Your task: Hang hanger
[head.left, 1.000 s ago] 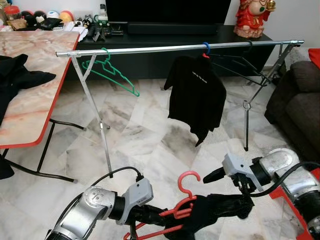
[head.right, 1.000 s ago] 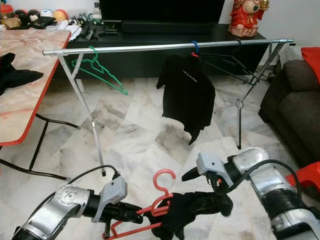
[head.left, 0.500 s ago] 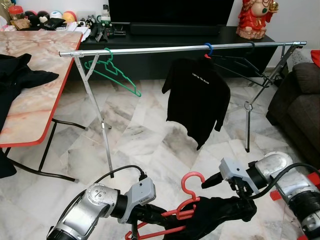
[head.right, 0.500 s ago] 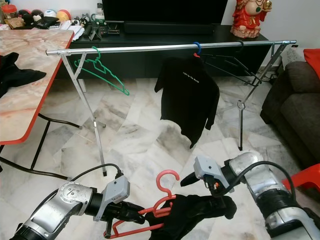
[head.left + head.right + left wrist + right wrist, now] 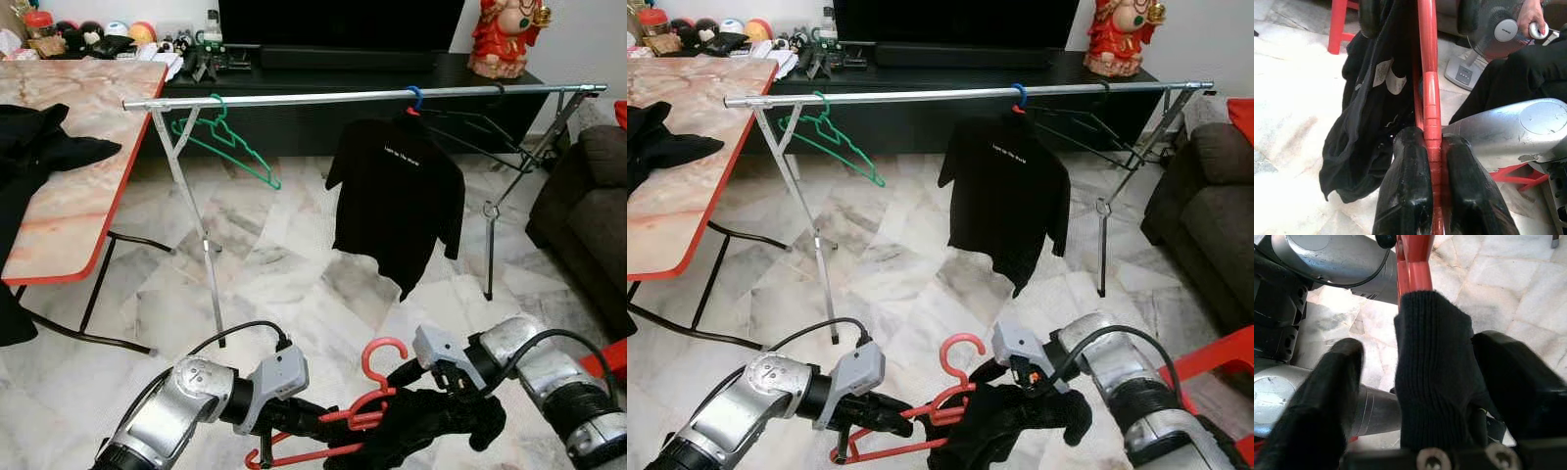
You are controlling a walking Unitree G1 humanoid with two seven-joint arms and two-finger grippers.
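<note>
Since a second ago your right pincer (image 5: 1415,396), spread around the black garment (image 5: 431,426), dropped lower; left pincer (image 5: 1432,161) clenches the red hanger (image 5: 367,397), whose load may slide off.

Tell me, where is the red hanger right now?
The red hanger is low in the eye views, between the two arms, clamped by the left gripper, with a black garment on it, well below the rail.

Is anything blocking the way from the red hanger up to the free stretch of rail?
Nothing visible. The red hanger, held by the left gripper, sits below the rail; the stretch between the green hanger and hung black shirt is bare.
</note>
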